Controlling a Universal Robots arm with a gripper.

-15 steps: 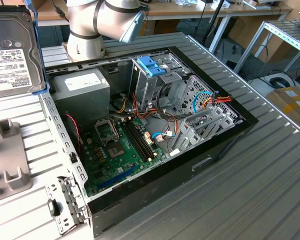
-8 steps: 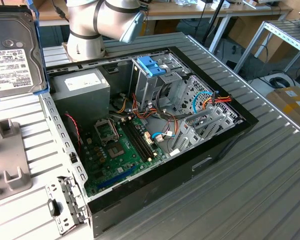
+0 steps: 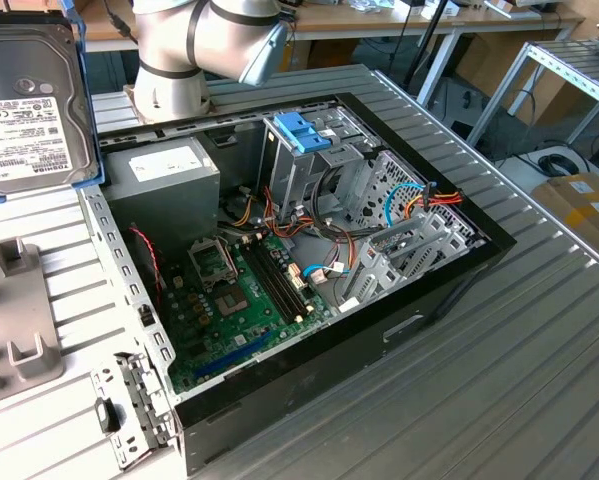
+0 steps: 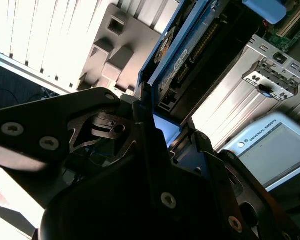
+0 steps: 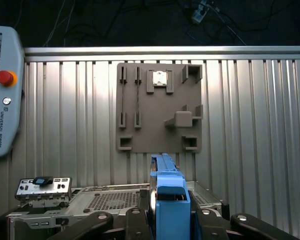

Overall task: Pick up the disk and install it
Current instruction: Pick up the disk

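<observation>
**Disk held by the gripper, away from the case**

The gripper (image 5: 170, 220) is closed on the disk (image 5: 170, 192). In both wrist views the disk's blue carrier edge stands between the jaws. In the exterior view the disk (image 3: 29, 100) is at the exterior view's left with its white label visible, apart from the open computer case (image 3: 309, 260). A grey fixture plate (image 5: 160, 107) lies on the ribbed metal table (image 5: 260, 125).

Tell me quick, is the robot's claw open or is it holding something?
The gripper: closed, holding the disk on edge by its blue frame.
</observation>
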